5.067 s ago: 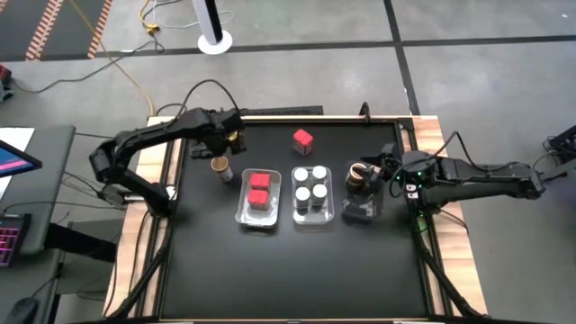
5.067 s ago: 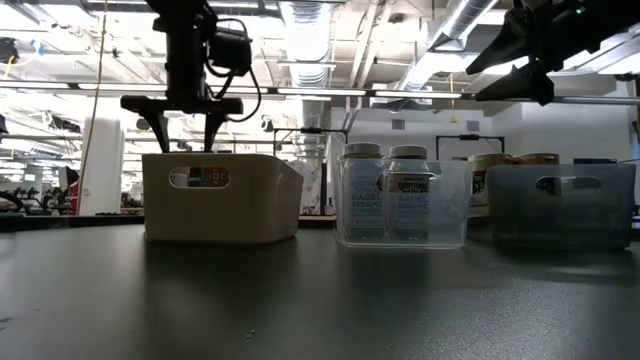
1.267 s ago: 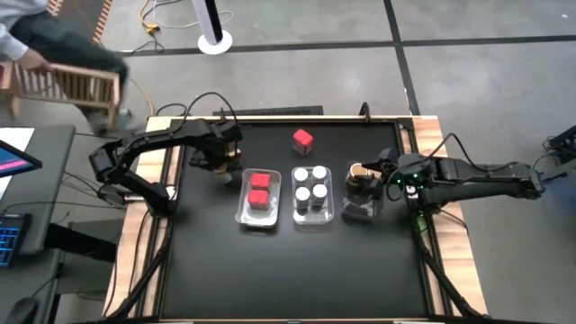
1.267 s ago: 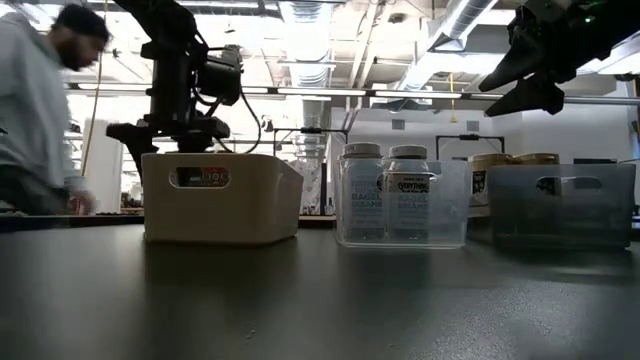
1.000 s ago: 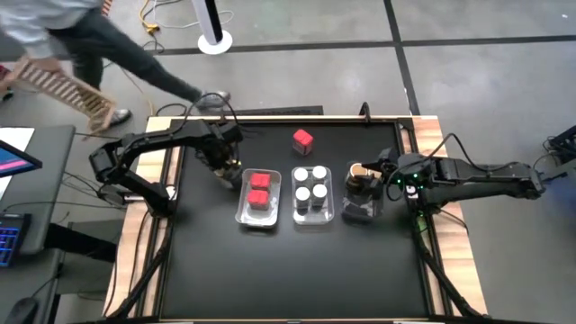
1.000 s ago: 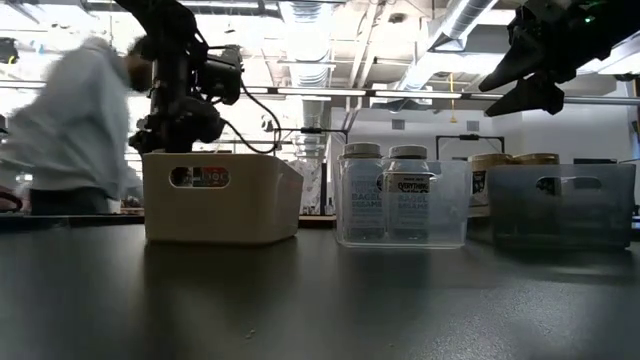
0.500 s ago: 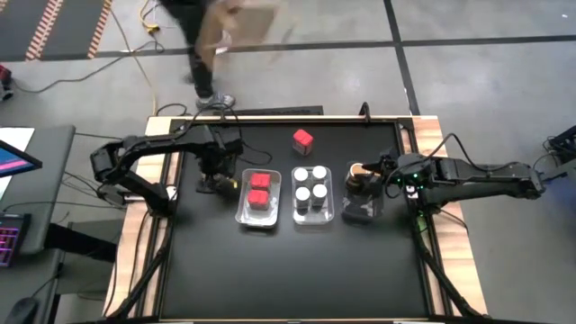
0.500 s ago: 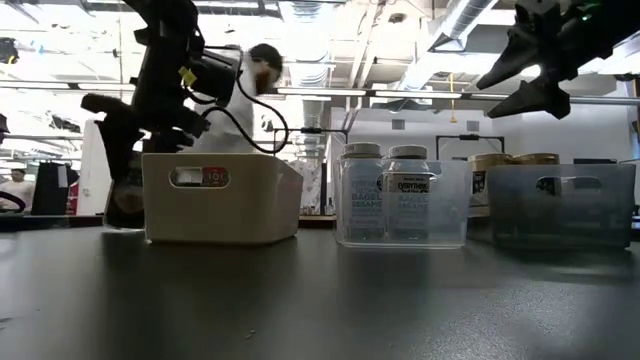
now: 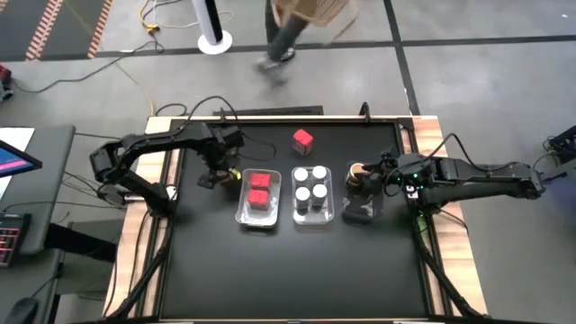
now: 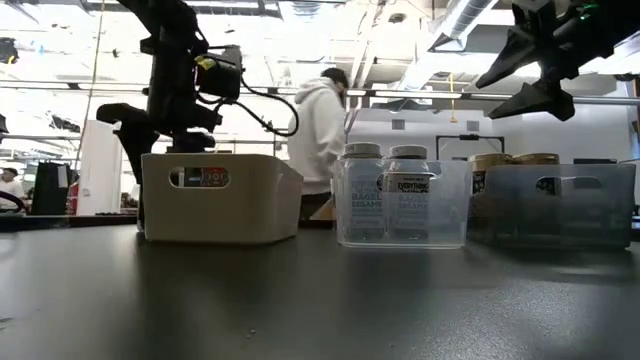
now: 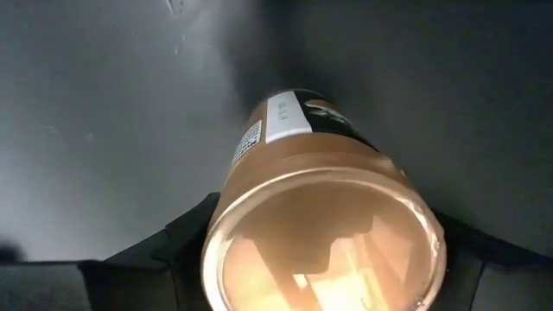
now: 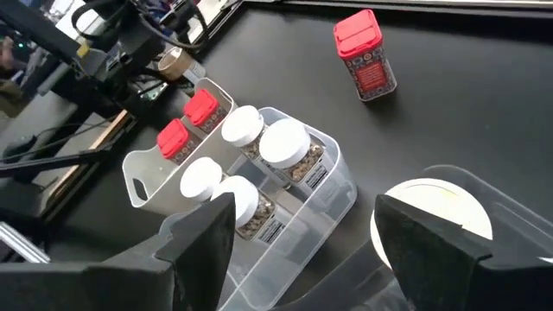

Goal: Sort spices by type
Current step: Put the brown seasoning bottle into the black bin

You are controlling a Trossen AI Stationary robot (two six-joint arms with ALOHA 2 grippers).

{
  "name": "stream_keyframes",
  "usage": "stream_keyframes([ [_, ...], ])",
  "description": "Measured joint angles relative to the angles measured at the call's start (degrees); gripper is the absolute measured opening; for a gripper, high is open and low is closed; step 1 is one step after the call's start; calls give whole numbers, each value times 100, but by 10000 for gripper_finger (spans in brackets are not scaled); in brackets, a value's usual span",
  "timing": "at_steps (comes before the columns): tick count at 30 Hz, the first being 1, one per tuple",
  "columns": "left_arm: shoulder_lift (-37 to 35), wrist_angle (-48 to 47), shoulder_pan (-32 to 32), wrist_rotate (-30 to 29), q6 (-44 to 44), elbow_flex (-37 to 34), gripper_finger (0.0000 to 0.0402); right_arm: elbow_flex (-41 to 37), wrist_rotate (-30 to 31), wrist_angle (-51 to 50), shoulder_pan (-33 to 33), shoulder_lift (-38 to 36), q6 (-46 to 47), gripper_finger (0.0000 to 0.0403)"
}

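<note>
A round jar with a tan lid [image 11: 298,142] stands between the fingers of my left gripper [image 9: 211,175], just left of the white tray [image 9: 241,209] that holds two red boxes [image 9: 258,189]. The middle clear tray [image 9: 312,216] carries several white-lidded jars [image 9: 311,184]. A third red box [image 9: 302,139] stands alone on the mat at the far side. My right gripper [image 12: 311,255] hovers open over the grey tray [image 9: 358,214], in which a tan-lidded jar [image 9: 357,168] stands. My left gripper pinches the jar at its lid end [image 11: 226,216], one finger [image 11: 181,238] on each side. The fingers come from above and point down, and the jar hangs or stands upright below them. The white tray hides its base in the low view, so I cannot tell whether it is clear of the mat.
The three trays stand side by side in the middle of the black mat [image 9: 288,270]. Its near half lies bare. A person [image 10: 315,140] walks through the room behind the table's far edge.
My left gripper has rolled about its downward-pointing line with the jar between its fingers and has shifted a little toward the table's near-left. My right gripper's wrist has rolled slightly in place. A person has crossed behind the table from left to right.
</note>
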Motion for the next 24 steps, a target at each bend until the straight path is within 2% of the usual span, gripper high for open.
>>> stream_keyframes([
  [7, 0, 177, 258, 122, 113, 0, 275, 0, 0, 0, 0, 2, 46, 302],
  [15, 0, 569, 266, 103, -577, 0, 290, 0, 6, 0, 0, 2, 42, 302],
  [24, 0, 665, 266, 54, -261, 0, 292, 0, 11, 0, -7, 2, 40, 302],
])
